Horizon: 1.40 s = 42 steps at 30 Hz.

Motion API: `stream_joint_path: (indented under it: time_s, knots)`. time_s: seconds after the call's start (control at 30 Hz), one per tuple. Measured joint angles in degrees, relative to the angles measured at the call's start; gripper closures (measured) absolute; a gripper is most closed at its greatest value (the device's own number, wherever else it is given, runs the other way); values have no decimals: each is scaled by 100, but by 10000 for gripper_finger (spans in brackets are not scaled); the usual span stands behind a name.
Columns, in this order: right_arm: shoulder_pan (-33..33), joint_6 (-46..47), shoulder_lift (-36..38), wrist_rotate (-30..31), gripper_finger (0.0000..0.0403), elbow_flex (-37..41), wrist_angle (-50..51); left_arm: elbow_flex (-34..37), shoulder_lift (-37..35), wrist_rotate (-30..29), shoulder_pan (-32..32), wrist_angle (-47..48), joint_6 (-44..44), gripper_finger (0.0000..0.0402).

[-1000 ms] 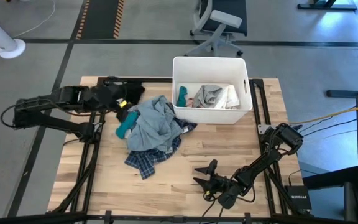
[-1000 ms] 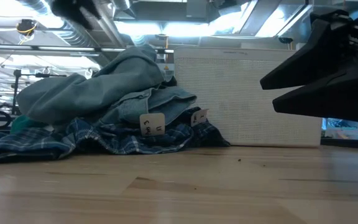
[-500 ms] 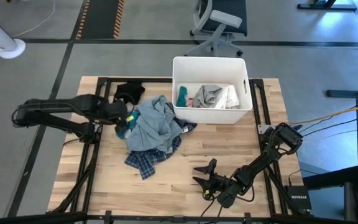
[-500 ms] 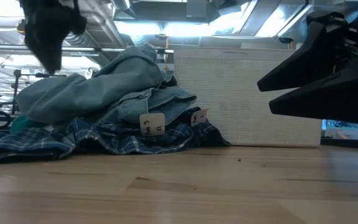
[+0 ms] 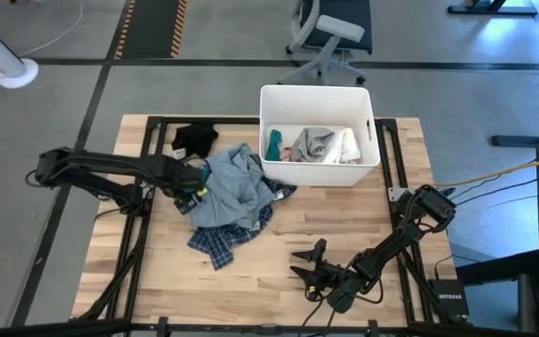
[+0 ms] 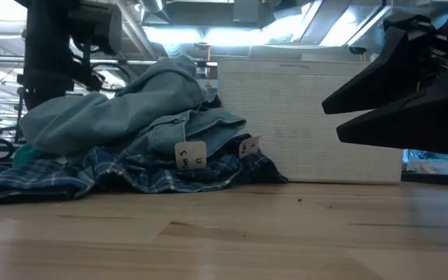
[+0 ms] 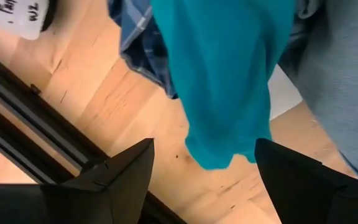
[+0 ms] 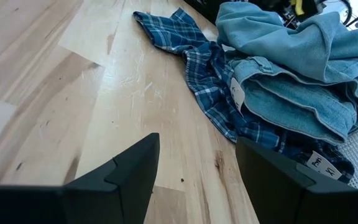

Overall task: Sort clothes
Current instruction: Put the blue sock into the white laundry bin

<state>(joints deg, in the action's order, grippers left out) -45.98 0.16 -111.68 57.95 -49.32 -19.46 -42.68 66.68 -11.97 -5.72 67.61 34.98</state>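
Left gripper (image 5: pixel 195 190) sits at the left edge of the clothes pile, mid-table, fingers spread wide and holding nothing; in its wrist view the teal garment (image 7: pixel 229 74) lies right between and ahead of the fingers (image 7: pixel 129 171). The pile: light blue-grey garment (image 5: pixel 237 183) on top, dark blue plaid garment (image 5: pixel 221 239) under it and spilling toward the near side of the table (image 5: pixel 288 225), teal piece poking out on the left side. White tags (image 6: pixel 190 155) show on the pile front in the low view. Black garment (image 5: pixel 195 139) lies apart at the table's far left corner. White bin (image 5: pixel 318 98) sits just right of the pile, with teal, grey and white clothes (image 5: pixel 321 145) inside. Right gripper (image 5: pixel 309 265) rests low near the front edge, fingers apart, empty, well apart from the pile.
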Motion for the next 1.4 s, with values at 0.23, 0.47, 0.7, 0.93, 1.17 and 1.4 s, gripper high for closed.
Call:
stream_joint_path:
  time_s: [0.23,0.47,0.7,0.93,1.17,1.4]
  knots:
    - [0,0,0,2,171,0,-2,42,471,2,0,-141,-278,144]
    - [-11,0,0,-7,171,0,0,42,555,171,0,-579,-750,243]
    - [-11,0,0,-57,171,0,-2,42,553,73,0,-568,-586,368]
    - [-11,0,0,-57,171,0,-4,-507,549,-90,13,328,-652,387]
    - [-11,0,0,-59,171,0,-13,-1791,546,-273,11,1003,-848,395]
    - [-13,-2,0,-61,171,0,-15,-3260,545,-940,-156,650,-1360,399]
